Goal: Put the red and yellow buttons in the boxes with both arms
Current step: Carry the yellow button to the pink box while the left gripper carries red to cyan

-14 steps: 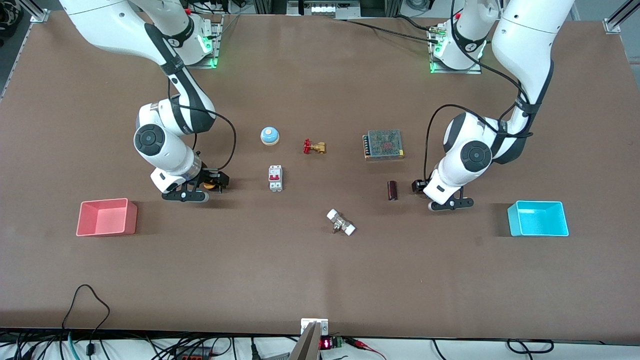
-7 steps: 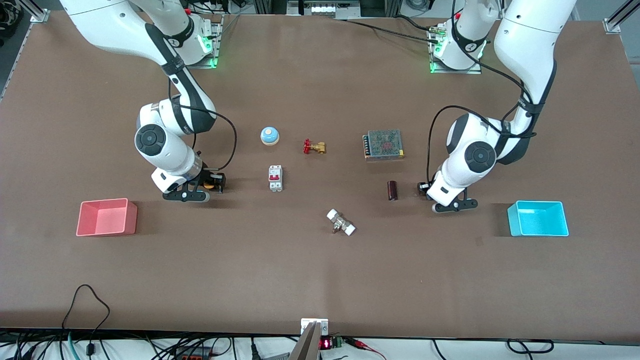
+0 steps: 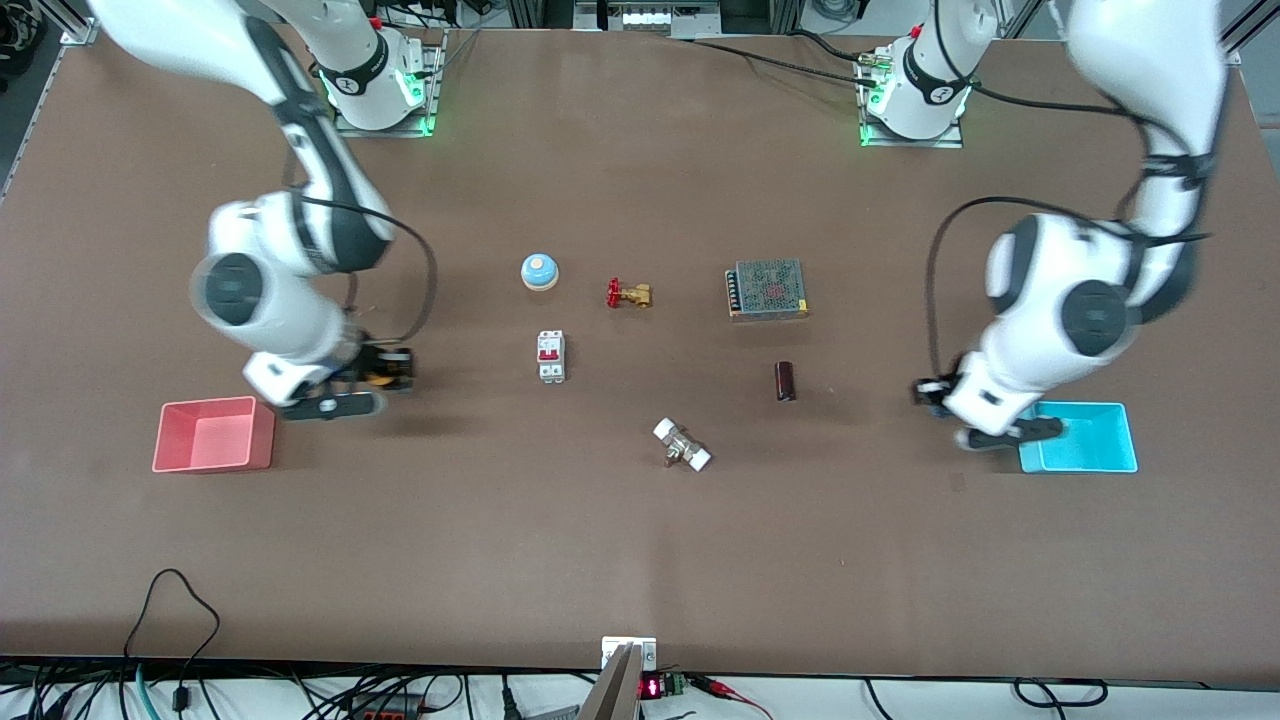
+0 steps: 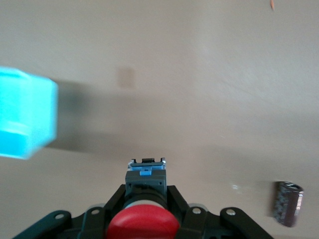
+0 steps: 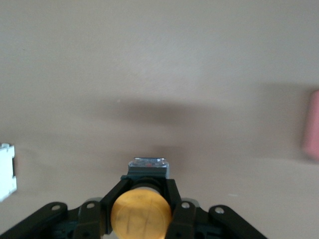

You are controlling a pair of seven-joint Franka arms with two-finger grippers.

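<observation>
My right gripper (image 3: pixel 390 372) is shut on the yellow button (image 3: pixel 378 378) and holds it over the bare table beside the pink-red box (image 3: pixel 213 433). In the right wrist view the orange-yellow cap (image 5: pixel 141 214) sits between the fingers (image 5: pixel 172 196), and the pink-red box (image 5: pixel 311 124) shows at the frame's edge. My left gripper (image 3: pixel 932 393) is over the table just beside the cyan box (image 3: pixel 1080 437). In the left wrist view it is shut on the red button (image 4: pixel 143 224), with the cyan box (image 4: pixel 25 113) ahead. The red button is hidden in the front view.
Mid-table lie a pale blue bell (image 3: pixel 539 271), a brass valve (image 3: pixel 628 294), a grey mesh unit (image 3: pixel 767 289), a white breaker (image 3: pixel 551 355), a dark cylinder (image 3: pixel 785 381) and a white fitting (image 3: pixel 682 445).
Both arms have swung outward with their buttons: the right gripper toward the pink-red box, the left gripper toward the cyan box. Both arms are blurred with motion.
</observation>
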